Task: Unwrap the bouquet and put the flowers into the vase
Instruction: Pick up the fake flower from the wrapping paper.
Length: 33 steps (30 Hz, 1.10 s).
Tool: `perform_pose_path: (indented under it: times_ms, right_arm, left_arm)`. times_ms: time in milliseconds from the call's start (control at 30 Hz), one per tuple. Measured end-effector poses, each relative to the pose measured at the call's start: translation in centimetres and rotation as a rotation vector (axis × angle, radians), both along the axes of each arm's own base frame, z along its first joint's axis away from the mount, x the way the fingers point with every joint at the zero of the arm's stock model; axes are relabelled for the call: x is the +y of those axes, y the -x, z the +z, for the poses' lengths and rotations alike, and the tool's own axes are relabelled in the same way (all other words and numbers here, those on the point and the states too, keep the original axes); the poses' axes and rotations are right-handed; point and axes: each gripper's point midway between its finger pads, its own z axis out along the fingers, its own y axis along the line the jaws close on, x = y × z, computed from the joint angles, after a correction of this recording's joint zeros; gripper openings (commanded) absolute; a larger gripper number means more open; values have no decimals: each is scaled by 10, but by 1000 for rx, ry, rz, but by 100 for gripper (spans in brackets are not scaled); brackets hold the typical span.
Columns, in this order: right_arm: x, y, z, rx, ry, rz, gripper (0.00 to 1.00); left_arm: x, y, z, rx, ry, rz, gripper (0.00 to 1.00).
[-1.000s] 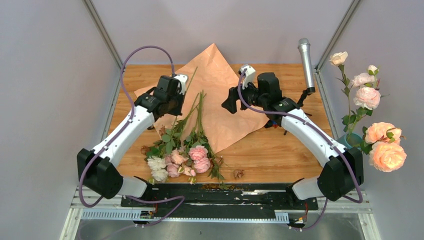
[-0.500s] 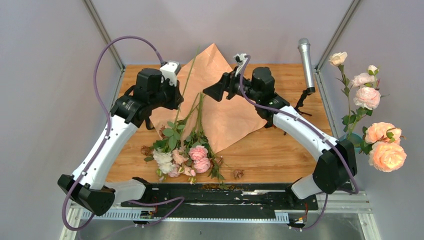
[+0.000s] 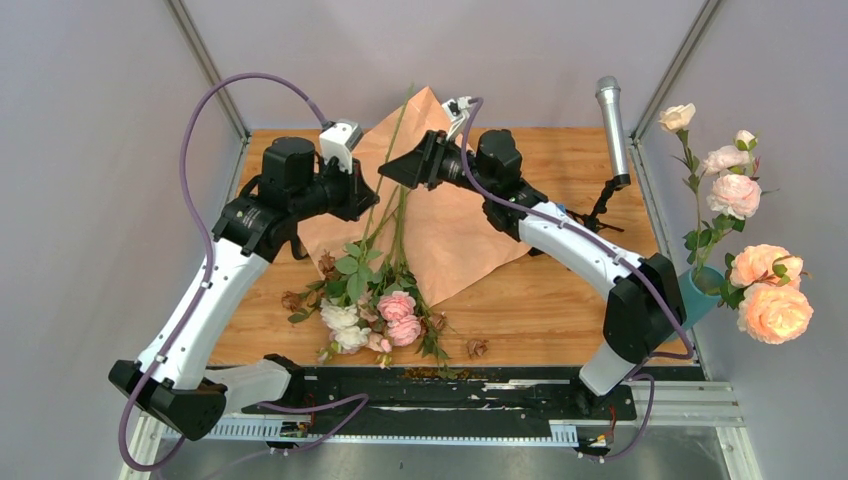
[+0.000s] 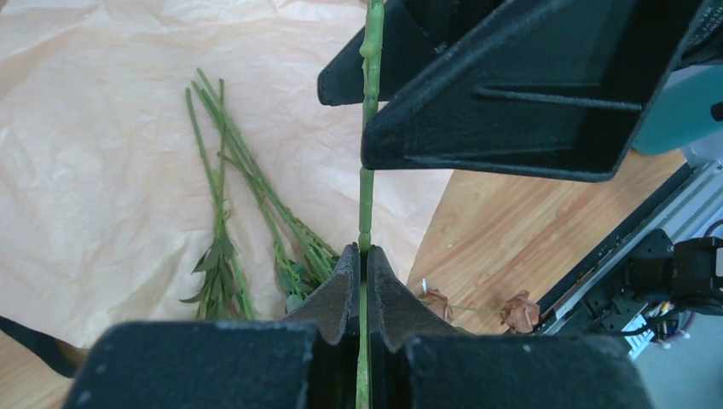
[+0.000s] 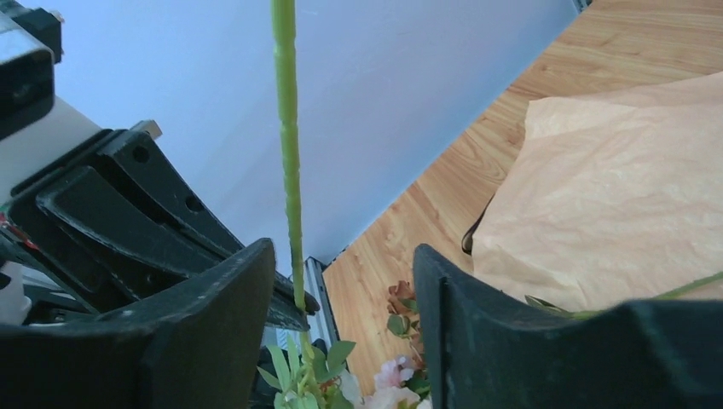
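Wooden table (image 3: 560, 300) | left tool (image 4: 363, 258) clamped on flower stem (image 4: 367, 196) | right tool (image 5: 343, 260) jaws parted, same stem between them

Likely a robotics lab, grey-panelled booth (image 3: 90, 150), aluminium frame (image 3: 205, 65), wooden tabletop (image 3: 560, 300)

A silver microphone (image 3: 611, 115) leans on a black stand (image 3: 604, 205) at the far right corner of the wooden table (image 3: 560, 310). Large peach-orange roses (image 3: 770, 295) stand just beyond the table's right edge.

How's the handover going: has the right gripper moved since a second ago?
Yes. The right gripper moved left, away from the microphone, up to the raised stem.
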Motion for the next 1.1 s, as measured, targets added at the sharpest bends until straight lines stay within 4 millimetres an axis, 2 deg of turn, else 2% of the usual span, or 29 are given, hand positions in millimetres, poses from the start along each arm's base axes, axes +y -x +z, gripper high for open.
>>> perform_pose_path:
  times_ms: [133, 233, 267, 300, 333, 367, 433, 500, 567, 700, 833, 900, 1000, 1100]
  right_arm:
    - [4, -2, 4, 20, -34, 10, 28]
    - [7, -2, 8, 29, -57, 26, 1]
    - [8, 0, 9, 35, -65, 35, 0]
    - [9, 2, 11, 40, -73, 44, 0]
    - [9, 3, 12, 42, -79, 49, 0]
    - [10, 4, 13, 44, -83, 51, 0]
    - [9, 3, 15, 48, -91, 48, 0]
    - [8, 1, 17, 45, -100, 38, 0]
    - [4, -2, 18, 44, -106, 21, 0]
    - [-6, -9, 20, 44, -112, -17, 0]
    - [-20, -13, 34, 19, -130, -54, 0]
    - [-27, -15, 42, 3, -140, -74, 0]
    - [-38, -19, 51, -15, -153, -103, 0]
    - [-47, -23, 53, -21, -153, -127, 0]
  left_arm:
    - [-3, 2, -1, 7, 7, -19, 0]
    - [-4, 3, -4, 12, 8, -25, 0]
    - [-4, 3, -5, 16, 8, -28, 1]
    - [-4, 3, -6, 19, 7, -29, 12]
    - [-5, 3, -7, 21, 8, -32, 32]
    - [-5, 3, -7, 21, 9, -34, 49]
    - [-7, 4, -8, 17, 10, -44, 70]
    - [-8, 4, -13, 24, 20, -48, 80]
    - [-9, 9, -26, 51, 28, -49, 85]
    - [-10, 18, -53, 117, 23, -71, 87]
    - [-11, 27, -75, 175, 16, -96, 86]
    - [-12, 35, -83, 194, 22, -114, 79]
    - [-10, 51, -92, 219, 35, -140, 60]
    - [-10, 60, -96, 234, 49, -154, 50]
